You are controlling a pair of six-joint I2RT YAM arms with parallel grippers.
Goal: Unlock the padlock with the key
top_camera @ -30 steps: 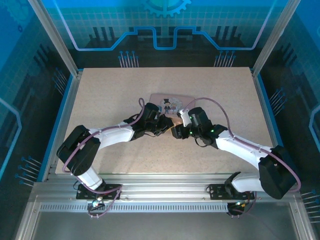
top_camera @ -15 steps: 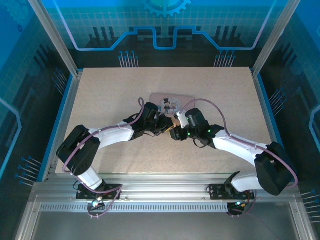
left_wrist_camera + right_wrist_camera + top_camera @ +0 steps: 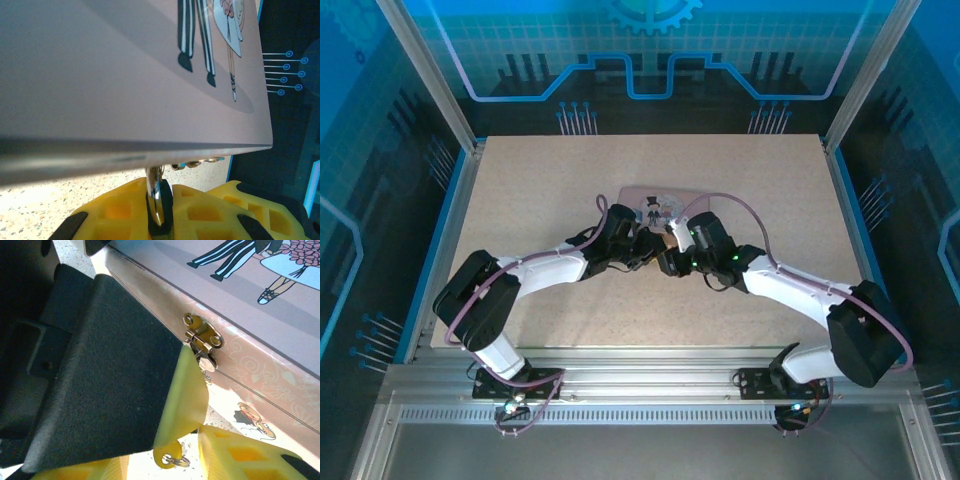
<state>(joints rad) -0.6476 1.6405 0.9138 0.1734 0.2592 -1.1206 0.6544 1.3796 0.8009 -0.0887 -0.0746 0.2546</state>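
Padlock (image 3: 204, 359) hanging at hasp (image 3: 202, 335) of pink box (image 3: 638, 194), mid-bench (image 3: 540, 190) | left pincer (image 3: 159, 220) clamping padlock | right pincer (image 3: 167, 462) standing apart, key ring (image 3: 173, 459) dangling between fingers

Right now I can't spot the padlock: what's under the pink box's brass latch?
Below the brass latch a small silver metal piece peeks out; the yellow jaw of the left gripper covers the rest, so I cannot identify it.
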